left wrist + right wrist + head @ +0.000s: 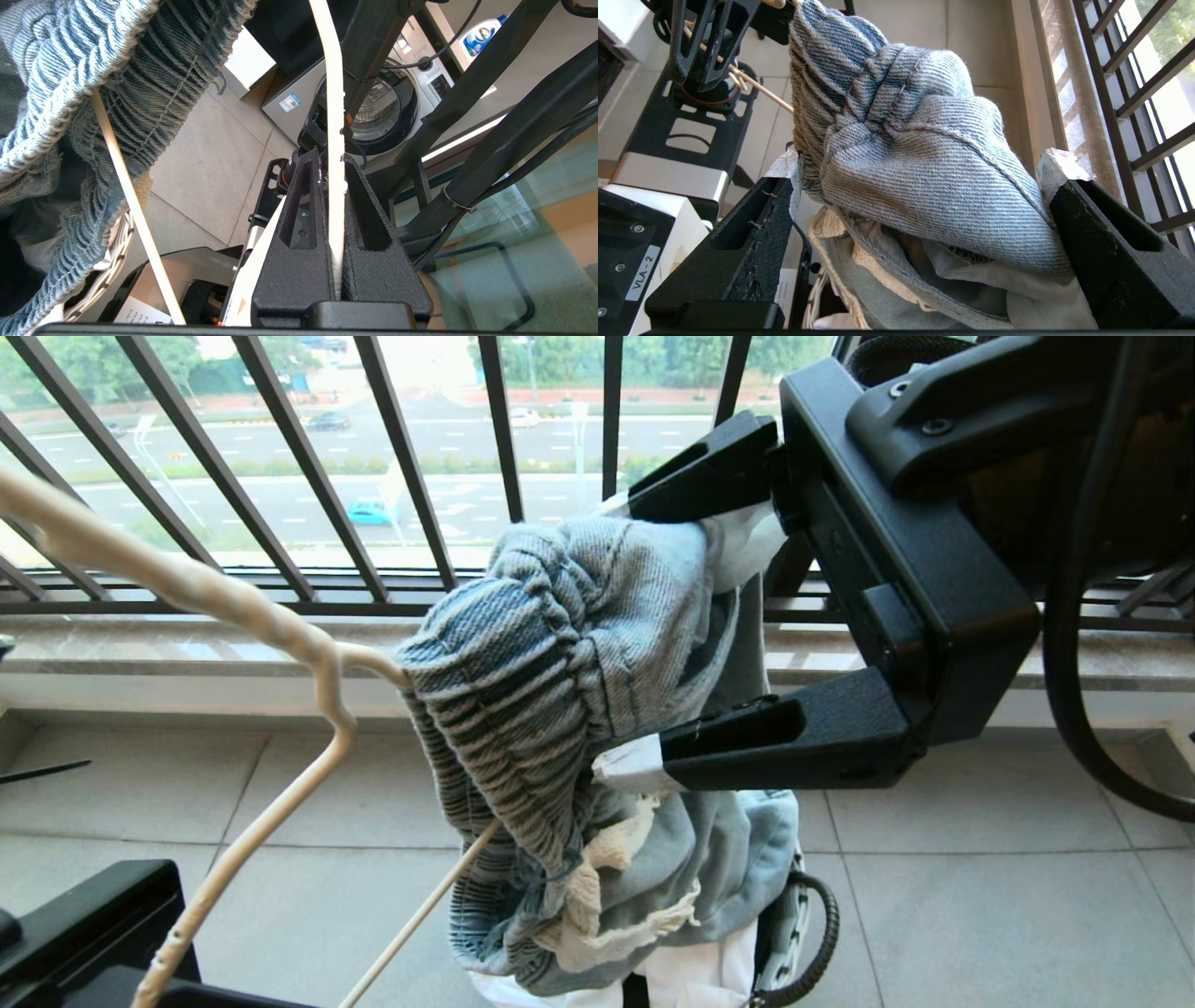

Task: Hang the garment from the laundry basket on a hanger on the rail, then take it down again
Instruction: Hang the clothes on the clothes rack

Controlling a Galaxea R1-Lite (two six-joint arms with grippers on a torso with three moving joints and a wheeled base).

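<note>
Right up close on the right, the right gripper [691, 630] is the biggest thing in the head view. Its two black fingers are spread wide, one above and one below a bunched part of the denim shorts [569, 709]. The right wrist view shows the fingers [738, 242] on both sides of the cloth with the bundle [920, 186] between them. I cannot tell if they press on it.

Next biggest are the shorts. They hang in a lump in the middle, with the ribbed waistband pulled over one arm of the wire hanger [280, 625]. The cream frayed edge dangles low, and white pocket lining shows at the bottom. Under the shorts, on the tiled floor [980, 896], part of the laundry basket [794, 933] peeks out with its black loop handle.

That thin cream hanger reaches in from the left. The left gripper [336, 186] is clenched tight on its wire [334, 116], seen in the left wrist view.

Far behind is the black barred window railing [401, 457]. A washing machine [387, 107] shows in the left wrist view.
</note>
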